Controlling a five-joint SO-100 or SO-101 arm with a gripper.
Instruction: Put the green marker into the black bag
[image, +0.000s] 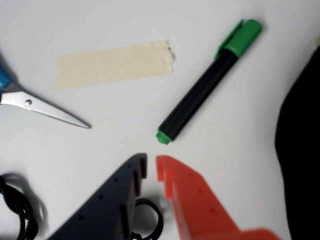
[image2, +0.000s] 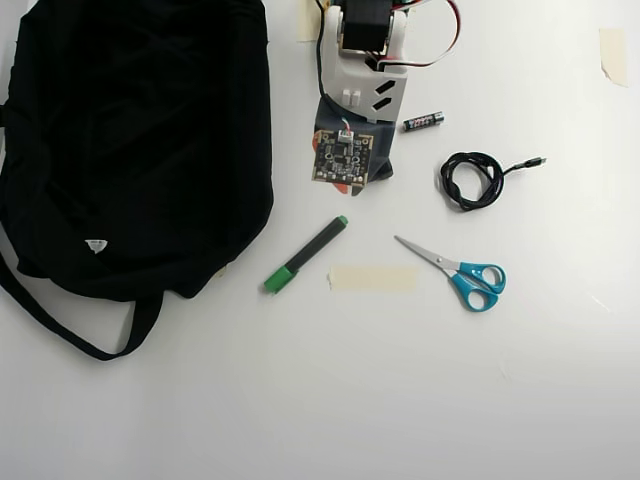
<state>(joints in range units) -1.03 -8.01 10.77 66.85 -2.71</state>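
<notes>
marker: green marker (image: 201, 91) looks light, stiff, slick; we'd pinch mid-barrel
gripper: gripper (image: 151, 167) barely open, holding nothing

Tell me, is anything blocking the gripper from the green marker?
No. In the wrist view only bare table lies between the gripper and the green marker. The scissors and tape sit off to the left.

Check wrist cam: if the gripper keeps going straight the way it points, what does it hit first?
Probably the green marker: its small green end lies just ahead of the gripper, whose jaws stand slightly apart. Height above the table is unclear.
</notes>
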